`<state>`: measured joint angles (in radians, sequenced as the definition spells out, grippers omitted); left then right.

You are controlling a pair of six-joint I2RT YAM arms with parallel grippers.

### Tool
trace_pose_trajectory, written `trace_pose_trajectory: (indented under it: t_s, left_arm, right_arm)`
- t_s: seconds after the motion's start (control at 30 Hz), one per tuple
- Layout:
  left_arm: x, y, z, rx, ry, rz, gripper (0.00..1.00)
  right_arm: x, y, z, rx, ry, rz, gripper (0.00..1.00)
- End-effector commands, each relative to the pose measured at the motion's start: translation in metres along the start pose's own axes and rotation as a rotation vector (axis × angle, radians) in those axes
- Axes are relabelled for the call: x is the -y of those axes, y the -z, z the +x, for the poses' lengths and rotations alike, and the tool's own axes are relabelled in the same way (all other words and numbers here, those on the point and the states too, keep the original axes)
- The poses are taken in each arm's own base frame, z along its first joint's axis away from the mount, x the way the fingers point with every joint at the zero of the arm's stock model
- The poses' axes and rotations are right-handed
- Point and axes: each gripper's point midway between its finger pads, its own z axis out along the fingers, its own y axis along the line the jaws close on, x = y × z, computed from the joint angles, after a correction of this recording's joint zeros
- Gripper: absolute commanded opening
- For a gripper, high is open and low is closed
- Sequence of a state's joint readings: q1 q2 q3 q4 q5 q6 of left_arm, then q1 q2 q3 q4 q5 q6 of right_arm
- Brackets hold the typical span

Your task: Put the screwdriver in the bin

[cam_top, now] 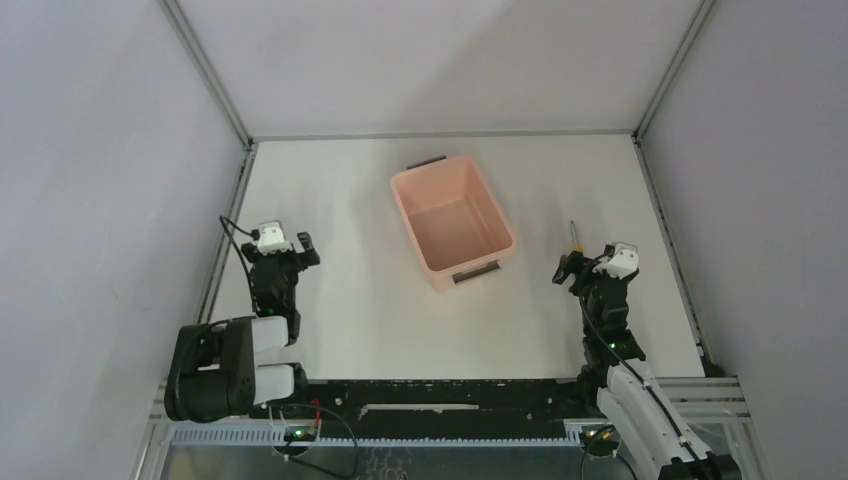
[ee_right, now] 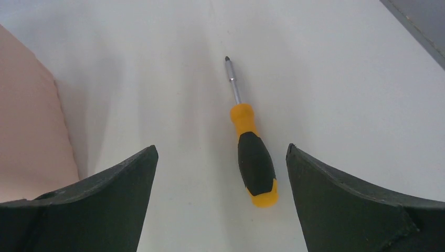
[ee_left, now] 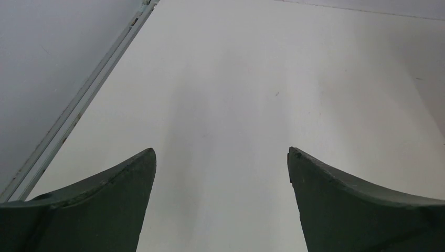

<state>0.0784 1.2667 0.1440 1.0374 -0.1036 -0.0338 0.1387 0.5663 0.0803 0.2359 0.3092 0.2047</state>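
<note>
The screwdriver [ee_right: 251, 149], with a black and yellow-orange handle and a thin metal shaft, lies on the white table between the tips of my open right gripper [ee_right: 221, 152], shaft pointing away. In the top view only its shaft [cam_top: 574, 238] shows, just beyond my right gripper [cam_top: 580, 265]. The salmon-pink bin [cam_top: 453, 221] stands empty at the table's middle, left of the screwdriver; its wall [ee_right: 29, 131] shows at the left of the right wrist view. My left gripper [cam_top: 288, 244] is open and empty at the table's left, over bare table in the left wrist view [ee_left: 220, 155].
Grey enclosure walls and metal frame rails [cam_top: 222, 250] border the table on the left, back and right. The rail [ee_left: 78, 105] runs close to my left gripper. The right rail [cam_top: 668, 250] lies right of the screwdriver.
</note>
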Motion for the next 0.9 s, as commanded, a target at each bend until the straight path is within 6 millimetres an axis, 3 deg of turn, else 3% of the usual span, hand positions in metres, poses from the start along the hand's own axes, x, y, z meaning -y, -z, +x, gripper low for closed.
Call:
trace_pose_trajectory:
  t_s: [0.0,0.13,0.23,0.3,0.47,0.53,0.87]
  left_arm:
    - [0.002,-0.009,-0.029,0.085,-0.008,-0.003,1.00]
    - [0.001,-0.009,-0.029,0.085,-0.008,-0.004,1.00]
    - [0.001,-0.009,-0.029,0.084,-0.009,-0.003,1.00]
    - [0.002,-0.009,-0.029,0.085,-0.008,-0.003,1.00]
    - [0.001,-0.009,-0.030,0.085,-0.008,-0.004,1.00]
    - [0.002,-0.009,-0.029,0.084,-0.008,-0.002,1.00]
    - [0.002,-0.009,-0.029,0.085,-0.008,-0.003,1.00]
  right_arm:
    - [-0.002,-0.001,-0.024,0.052,-0.041,0.016,1.00]
    - [-0.008,-0.001,-0.064,0.058,-0.083,0.048,1.00]
    - [-0.024,-0.004,-0.075,-0.027,-0.003,-0.008,1.00]
    - [-0.022,-0.005,-0.076,-0.130,0.028,0.032,1.00]
    - [-0.016,-0.007,-0.061,-0.437,0.036,0.098,1.00]
    - [-0.008,-0.010,-0.043,-0.567,0.034,0.143,1.00]
    - [0.012,-0.026,0.013,-0.795,0.048,0.195,0.99]
